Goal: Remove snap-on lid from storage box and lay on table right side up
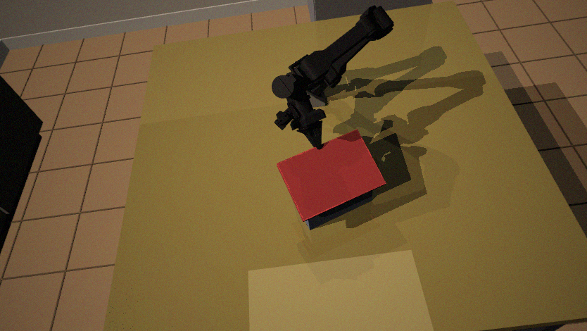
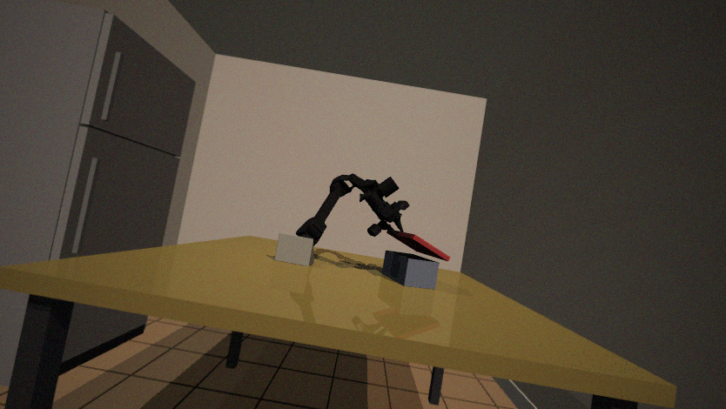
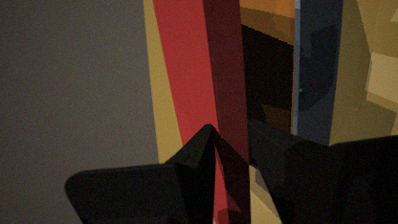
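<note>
1. At the near edge of the red lid [image 1: 331, 175] [image 2: 424, 246] [image 3: 191, 72], you have your gripper [image 1: 319, 147] [image 2: 399, 232] [image 3: 229, 128] nearly closed, with its fingers pinching the rim, one on either side.
2. Just beyond the fingers, your lid slopes: the gripped side is raised and the opposite side dips lower. Its broad top faces upward.
3. Beneath it, you have the blue-grey storage box [image 1: 343, 210] [image 2: 421, 274] [image 3: 320, 72] upright on the yellow table [image 1: 197, 184] [image 2: 228, 294] [image 3: 351, 96]. Your wrist view looks into its dark opening, and a gap shows between lid and box on the gripper side. Whether the low edge touches the box is probably beyond what these dim views can settle for you.
4. Behind the gripper, your black arm [image 1: 328, 59] [image 2: 327, 208] arches over the table, its elbow high and its wrist angled down toward the lid.
5. Across the table, near the arm's lower end in the exterior view, you can see a pale block [image 2: 294, 250], well apart from the box.
6. Past the table, you have a tiled floor [image 1: 65, 164] [image 2: 325, 376], a grey refrigerator [image 2: 126, 203] and a pale wall panel [image 2: 330, 131].
</note>
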Motion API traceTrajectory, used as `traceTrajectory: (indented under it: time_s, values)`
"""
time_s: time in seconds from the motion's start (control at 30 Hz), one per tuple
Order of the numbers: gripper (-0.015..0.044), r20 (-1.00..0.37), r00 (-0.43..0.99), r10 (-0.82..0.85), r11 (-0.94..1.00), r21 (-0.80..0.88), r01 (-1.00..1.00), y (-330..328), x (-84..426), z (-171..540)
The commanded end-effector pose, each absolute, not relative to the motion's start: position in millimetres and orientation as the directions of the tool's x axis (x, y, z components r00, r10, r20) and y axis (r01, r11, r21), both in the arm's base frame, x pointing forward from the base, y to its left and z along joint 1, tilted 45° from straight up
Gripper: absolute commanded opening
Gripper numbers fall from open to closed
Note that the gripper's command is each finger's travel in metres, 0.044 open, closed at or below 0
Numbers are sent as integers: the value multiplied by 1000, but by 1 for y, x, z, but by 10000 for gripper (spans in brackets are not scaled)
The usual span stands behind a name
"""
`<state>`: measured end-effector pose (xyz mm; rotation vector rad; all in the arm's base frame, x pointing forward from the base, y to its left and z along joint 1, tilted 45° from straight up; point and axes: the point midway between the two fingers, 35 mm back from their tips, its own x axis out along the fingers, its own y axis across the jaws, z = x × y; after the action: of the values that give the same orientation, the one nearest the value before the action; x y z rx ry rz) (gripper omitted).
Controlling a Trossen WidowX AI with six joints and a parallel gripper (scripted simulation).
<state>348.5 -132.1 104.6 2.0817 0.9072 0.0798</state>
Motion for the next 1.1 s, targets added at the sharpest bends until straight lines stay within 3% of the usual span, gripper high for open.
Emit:
traceTrajectory:
  time_s: [0.0,1.07]
  values:
    - [0,-244,739,628,-382,731,565,-138,348,111]
    - [0,-245,739,628,-381,731,566,-167,346,140]
